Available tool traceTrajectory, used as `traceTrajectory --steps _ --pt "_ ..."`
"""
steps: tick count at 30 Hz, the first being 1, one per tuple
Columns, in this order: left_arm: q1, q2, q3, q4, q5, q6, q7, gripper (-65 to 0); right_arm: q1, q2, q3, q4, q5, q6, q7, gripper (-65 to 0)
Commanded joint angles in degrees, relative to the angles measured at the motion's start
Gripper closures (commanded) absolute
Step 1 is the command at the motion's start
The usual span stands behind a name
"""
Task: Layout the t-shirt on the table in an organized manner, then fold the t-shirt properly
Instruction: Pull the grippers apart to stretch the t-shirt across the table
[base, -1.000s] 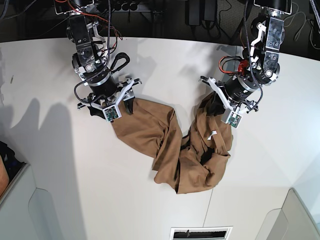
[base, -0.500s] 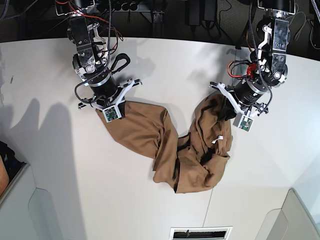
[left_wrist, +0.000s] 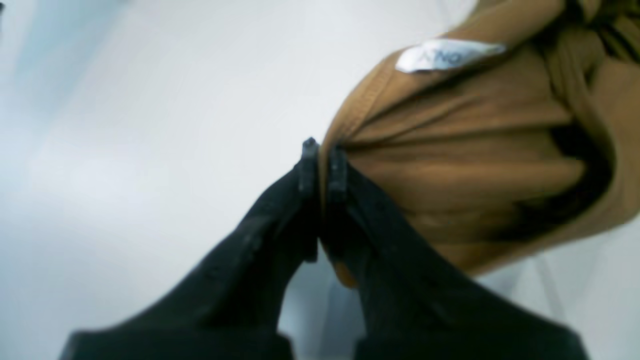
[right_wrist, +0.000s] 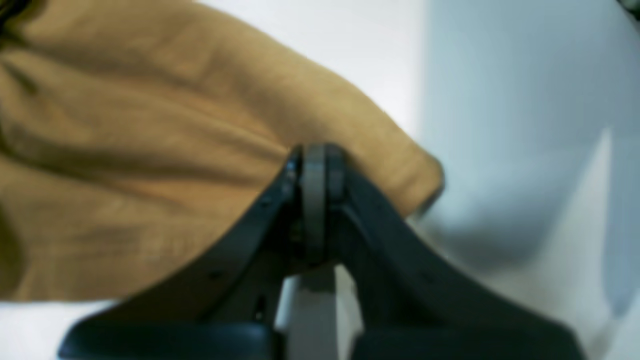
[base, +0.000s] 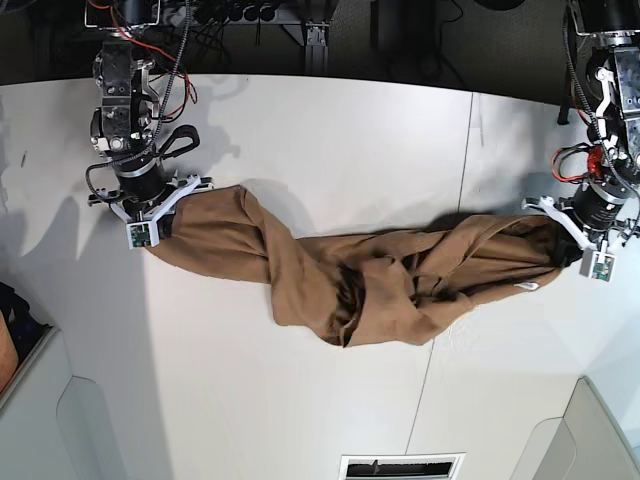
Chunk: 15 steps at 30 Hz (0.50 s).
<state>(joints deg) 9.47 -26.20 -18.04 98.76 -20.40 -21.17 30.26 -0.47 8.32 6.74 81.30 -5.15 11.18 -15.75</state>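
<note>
Since a second ago, both arms have been drawn well apart toward opposite sides of the table (base: 320, 130), and the shirt (base: 370, 285), then bunched between them in a U, has been pulled into a long twisted band.

Nearest in the left wrist view, the left gripper (left_wrist: 322, 160) is seen clenched on a hem edge of the shirt (left_wrist: 475, 165), cloth pinched between the tips, with the white tag (left_wrist: 447, 54) just beyond; that places this grip at the neck end. In the right wrist view, the right gripper (right_wrist: 314, 165) is likewise clamped on a folded corner of cloth (right_wrist: 150, 150), which fans out behind it.

Farther off, in the base view, the left gripper (base: 583, 252) is held at the table's right edge and the right gripper (base: 150, 222) at its left, so that tension can be put through the cloth. The middle is seen resting on the table, twisted and sagging into a lump toward the front. The stretch is judged to serve the laying-out step; the twist has not yet been worked out, and folding has not begun.
</note>
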Motion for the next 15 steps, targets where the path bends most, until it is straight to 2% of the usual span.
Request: traceTrajectory --steps 1,7,9,10,13,15 --pt "-0.9 -1.9 -1.5 1.0 0.1 0.4 -1.3 0.0 0.3 1.3 0.4 0.4 -0.2 -0.3 -0.8 0.0" --pt "-0.9 -7.4 -6.4 1.0 0.1 0.6 -1.3 0.0 0.3 3.4 0.4 0.4 -0.2 -0.3 -0.8 0.0" --pt "-0.9 -8.4 -7.6 1.0 0.1 2.7 -1.3 0.0 0.3 3.4 0.4 0.4 -0.2 -0.4 -0.8 0.0" --pt "-0.9 -8.7 -8.0 1.0 0.1 4.0 -1.3 -2.8 0.3 3.4 0.4 0.4 -0.2 -0.3 -0.8 0.0" --pt "-0.9 -9.0 -8.3 1.0 0.1 5.9 -0.9 -26.4 0.2 3.4 0.4 0.4 1.3 -0.3 -0.8 0.0" --pt "-0.9 -9.0 -8.3 1.0 0.0 7.9 -0.2 -36.8 0.1 3.4 0.4 0.4 1.7 -0.3 -0.8 0.0"
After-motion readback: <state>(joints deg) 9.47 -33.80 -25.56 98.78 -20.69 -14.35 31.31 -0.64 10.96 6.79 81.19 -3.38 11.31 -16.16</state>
